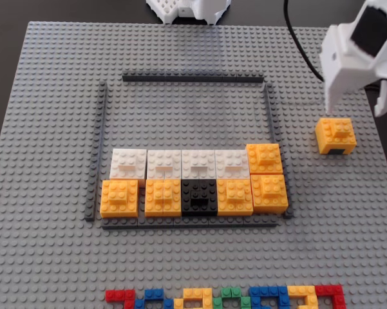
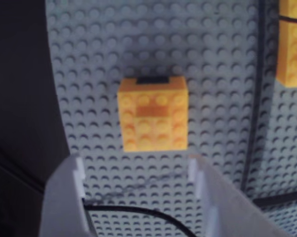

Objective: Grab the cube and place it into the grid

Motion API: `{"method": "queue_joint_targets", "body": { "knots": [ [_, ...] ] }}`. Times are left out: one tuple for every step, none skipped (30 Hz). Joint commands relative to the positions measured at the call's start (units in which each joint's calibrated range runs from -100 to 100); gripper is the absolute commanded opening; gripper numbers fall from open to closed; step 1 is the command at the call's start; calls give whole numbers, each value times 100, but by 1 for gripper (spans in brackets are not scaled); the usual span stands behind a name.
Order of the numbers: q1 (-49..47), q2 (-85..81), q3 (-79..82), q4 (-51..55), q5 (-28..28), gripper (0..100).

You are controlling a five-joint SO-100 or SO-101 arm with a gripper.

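Observation:
The orange-yellow cube [image 1: 335, 135] stands alone on the grey studded baseplate [image 1: 51, 96], to the right of the grid [image 1: 193, 78] in the fixed view, with its dark notch facing the front. The grid is a frame of thin dark grey strips; two strips show in the wrist view. My white gripper [image 1: 354, 109] hovers just behind and above the cube. In the wrist view the cube [image 2: 153, 121] lies a little beyond my gripper [image 2: 137, 165], which is open with only baseplate between its fingers.
Inside the grid sit several orange cubes [image 1: 120, 197], several white cubes [image 1: 163, 164] and one black cube [image 1: 199, 196]. A row of multicoloured bricks [image 1: 225, 298] lines the front edge. A black cable [image 1: 299, 38] runs behind the arm and under the gripper [image 2: 138, 211].

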Motion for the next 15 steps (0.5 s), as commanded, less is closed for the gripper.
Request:
{"method": "queue_joint_targets", "body": {
  "knots": [
    [37,-266,7,-71,-10,27],
    [37,-266,25,-81,-5,27],
    [37,-266,25,-85,0,27],
    [37,-266,25,-90,0,26],
    [29,-266,25,-90,0,26],
    [22,-266,25,-100,0,26],
    [15,-258,25,-105,-5,26],
    [7,-249,25,-110,-5,26],
    [0,-232,25,-115,-5,26],
    [-8,-206,25,-120,-10,26],
    [-15,-189,25,-129,-10,26],
    [-15,-163,25,-139,-10,26],
    [-22,-146,34,-154,-15,26],
    [-22,-120,34,-164,-15,26],
    [-30,-120,34,-173,-15,26]
  ]
}}
